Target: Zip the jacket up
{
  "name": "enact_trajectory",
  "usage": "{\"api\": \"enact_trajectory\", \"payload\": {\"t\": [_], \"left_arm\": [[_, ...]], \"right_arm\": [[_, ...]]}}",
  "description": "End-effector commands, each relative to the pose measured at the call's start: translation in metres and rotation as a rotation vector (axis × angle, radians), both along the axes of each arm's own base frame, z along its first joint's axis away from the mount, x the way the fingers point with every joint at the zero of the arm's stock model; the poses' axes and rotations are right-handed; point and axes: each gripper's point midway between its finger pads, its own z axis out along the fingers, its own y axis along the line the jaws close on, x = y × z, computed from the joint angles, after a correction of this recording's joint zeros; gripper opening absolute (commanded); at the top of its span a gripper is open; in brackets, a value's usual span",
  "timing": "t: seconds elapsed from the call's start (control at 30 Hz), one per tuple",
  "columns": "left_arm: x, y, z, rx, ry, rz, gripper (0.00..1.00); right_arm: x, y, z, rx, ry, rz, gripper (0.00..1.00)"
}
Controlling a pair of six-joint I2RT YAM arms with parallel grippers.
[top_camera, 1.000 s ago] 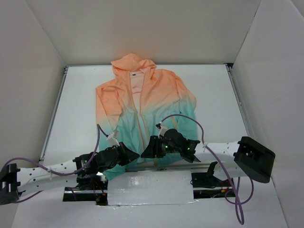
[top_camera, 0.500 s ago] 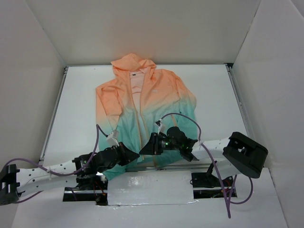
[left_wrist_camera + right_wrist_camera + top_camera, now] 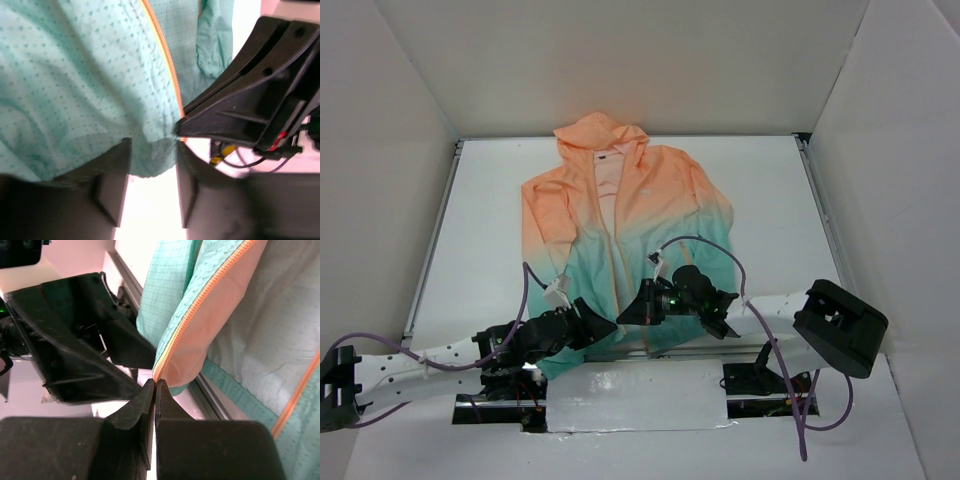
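While the jacket (image 3: 650, 210) lies spread flat on the white table (image 3: 770, 200), its orange zipper (image 3: 616, 250) runs open down the middle, from the peach hood (image 3: 600, 135) at the far end to the teal hem (image 3: 150, 167) at the near end. Both arms meet at the bottom end of that zipper. The left gripper (image 3: 598, 328) sits just to the left of the zipper's lower end, low over the hem. In the left wrist view its two dark fingers (image 3: 112, 185) stand apart, with the edge of the teal cloth dipping into the gap between them and bare table showing below; they are spread, not clamped. The right gripper (image 3: 630, 312) comes in from the right of the zipper, and its tip lies just beside the left one, right at the zipper's foot. In the right wrist view its jaws are pressed together on the very bottom of one orange zipper edge, and the teal panel with its peach lining hangs up and away from that pinch. The other zipper edge shows to the right of it, apart from the held one.
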Motion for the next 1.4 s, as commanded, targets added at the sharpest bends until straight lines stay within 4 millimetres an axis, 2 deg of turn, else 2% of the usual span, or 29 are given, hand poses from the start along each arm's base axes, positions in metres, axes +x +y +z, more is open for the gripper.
{"api": "enact_trajectory", "payload": {"t": [0.0, 0.03, 0.13, 0.23, 0.4, 0.47, 0.5, 0.57, 0.7, 0.83, 1.13, 1.37], "left_arm": [[0.001, -0.002, 0.009, -0.018, -0.021, -0.01, 0.61], [0.0, -0.003, 0.012, -0.029, -0.024, -0.015, 0.64], [-0.003, -0.006, 0.015, -0.049, -0.024, -0.034, 0.63], [-0.003, -0.011, 0.02, -0.079, -0.026, -0.045, 0.55], [-0.009, -0.019, 0.017, -0.125, -0.026, -0.086, 0.48], [-0.01, -0.021, 0.013, -0.126, -0.021, -0.092, 0.52], [-0.01, -0.02, 0.009, -0.118, -0.013, -0.091, 0.57], [-0.01, -0.02, 0.007, -0.101, -0.008, -0.092, 0.58], [-0.008, -0.017, 0.002, -0.042, 0.008, -0.076, 0.52], [-0.006, -0.018, 0.003, -0.066, -0.017, -0.074, 0.53], [-0.003, -0.018, 0.015, -0.154, -0.081, -0.071, 0.53], [-0.002, -0.016, 0.012, -0.144, -0.09, -0.063, 0.48]], "right_arm": [[0.01, 0.002, 0.016, 0.002, -0.082, -0.017, 0.0], [0.01, 0.001, 0.016, 0.0, -0.085, -0.018, 0.0], [0.008, 0.0, 0.015, -0.004, -0.086, -0.013, 0.0], [0.009, 0.0, 0.017, 0.003, -0.087, -0.016, 0.0], [0.009, 0.002, 0.02, 0.009, -0.084, -0.01, 0.0], [0.008, 0.004, 0.022, 0.02, -0.082, -0.007, 0.0], [0.008, 0.004, 0.023, 0.021, -0.08, -0.006, 0.0], [0.01, 0.004, 0.024, 0.021, -0.077, -0.013, 0.0], [0.009, 0.006, 0.024, 0.019, -0.069, -0.009, 0.0], [0.006, 0.011, 0.029, 0.04, -0.06, 0.012, 0.0], [0.003, 0.012, 0.022, 0.032, -0.042, 0.018, 0.0], [0.0, 0.014, 0.025, 0.047, -0.034, 0.03, 0.0]]}}
